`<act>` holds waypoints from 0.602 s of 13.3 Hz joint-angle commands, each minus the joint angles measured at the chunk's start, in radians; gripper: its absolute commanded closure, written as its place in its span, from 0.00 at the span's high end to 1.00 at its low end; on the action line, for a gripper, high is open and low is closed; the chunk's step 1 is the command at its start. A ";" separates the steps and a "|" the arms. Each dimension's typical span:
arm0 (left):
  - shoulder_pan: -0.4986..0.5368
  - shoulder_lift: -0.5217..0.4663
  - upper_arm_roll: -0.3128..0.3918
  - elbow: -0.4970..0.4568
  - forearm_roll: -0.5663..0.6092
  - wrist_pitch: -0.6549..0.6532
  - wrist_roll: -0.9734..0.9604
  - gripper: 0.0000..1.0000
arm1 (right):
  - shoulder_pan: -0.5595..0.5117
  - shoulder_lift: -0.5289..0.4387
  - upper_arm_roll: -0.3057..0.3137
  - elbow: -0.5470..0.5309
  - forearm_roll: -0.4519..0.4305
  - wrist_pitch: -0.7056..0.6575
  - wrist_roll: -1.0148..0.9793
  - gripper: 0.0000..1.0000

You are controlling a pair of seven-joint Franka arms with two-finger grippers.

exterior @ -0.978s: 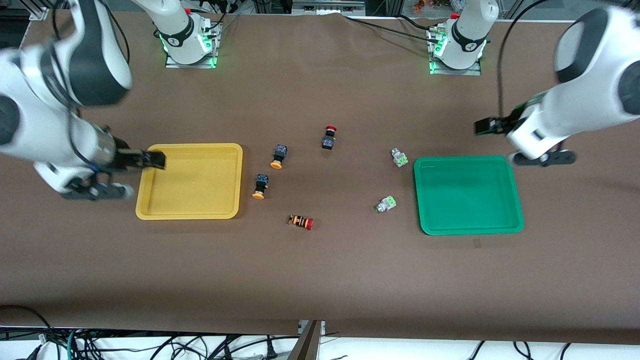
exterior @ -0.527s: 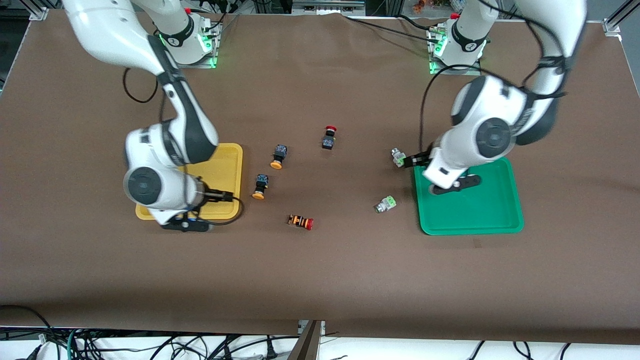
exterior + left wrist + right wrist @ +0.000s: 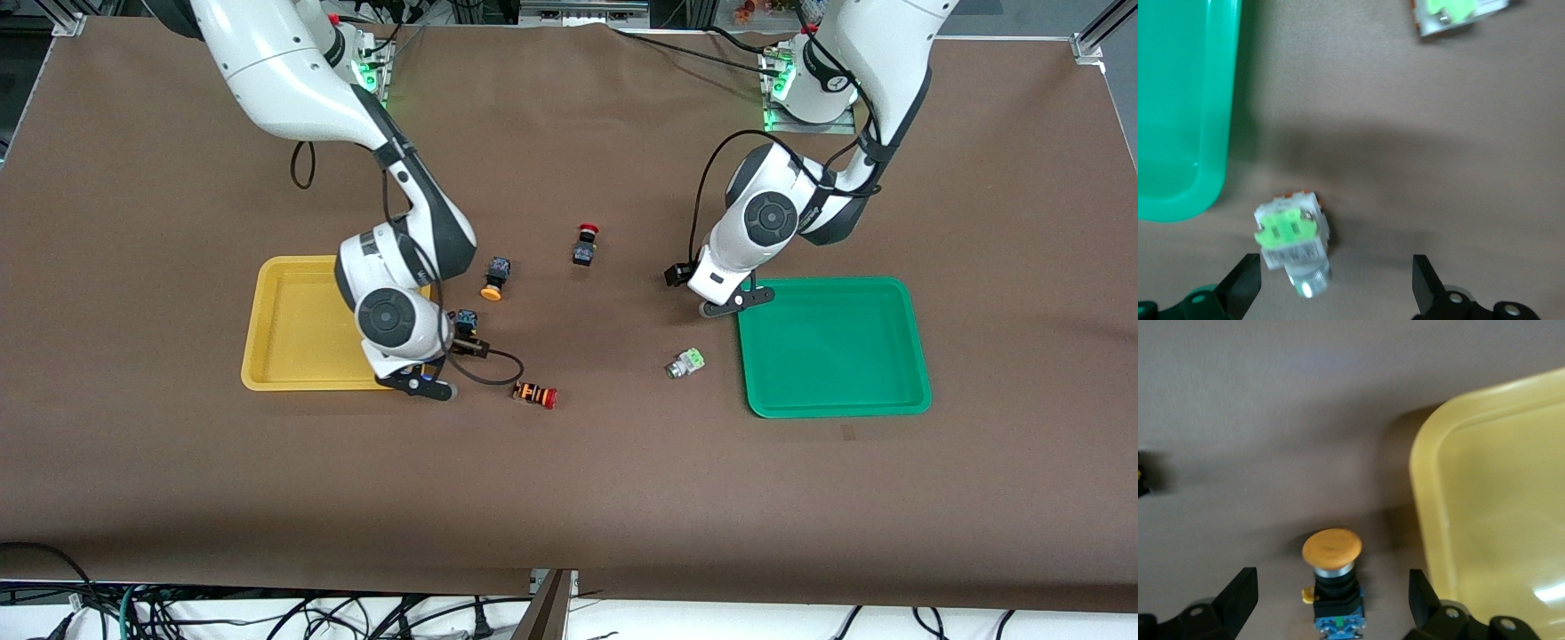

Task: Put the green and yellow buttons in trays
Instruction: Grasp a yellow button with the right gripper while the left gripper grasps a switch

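Both grippers hover mid-table with fingers apart to straddle targets: the left gripper [image 3: 1331, 293] over a green button [image 3: 1293, 240] beside the green tray [image 3: 907, 356], the right gripper [image 3: 1328, 613] over a yellow button [image 3: 1333, 577] beside the yellow tray [image 3: 276, 356].

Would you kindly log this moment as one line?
left claw open over green button | right claw open over yellow button | both trays hold nothing

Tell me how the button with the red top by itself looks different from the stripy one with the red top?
The black red-capped button has a plain black body; the striped button has orange and black bands. The black one's cap faces the robots' bases; the striped one's cap faces the left arm's end. Both lie loose on the table.
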 commanded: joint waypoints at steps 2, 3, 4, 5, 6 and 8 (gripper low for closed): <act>-0.001 0.005 0.009 0.002 0.058 0.003 -0.053 1.00 | 0.016 0.026 0.011 -0.053 0.015 0.089 0.013 0.77; -0.001 0.013 0.011 0.002 0.061 0.003 -0.055 0.98 | 0.016 0.026 0.011 -0.078 0.015 0.117 0.013 0.39; 0.000 0.019 0.011 0.002 0.085 0.003 -0.055 0.75 | 0.018 0.026 0.016 -0.080 0.015 0.119 0.013 0.01; 0.000 0.019 0.011 0.002 0.099 0.003 -0.064 0.38 | 0.018 0.021 0.020 -0.077 0.015 0.110 0.013 0.00; 0.000 0.019 0.011 0.002 0.101 0.003 -0.067 0.08 | 0.016 0.012 0.020 -0.069 0.013 0.108 0.001 0.00; -0.001 0.010 0.011 0.017 0.103 -0.028 -0.064 0.00 | -0.004 -0.025 0.014 -0.037 0.007 0.024 -0.035 0.00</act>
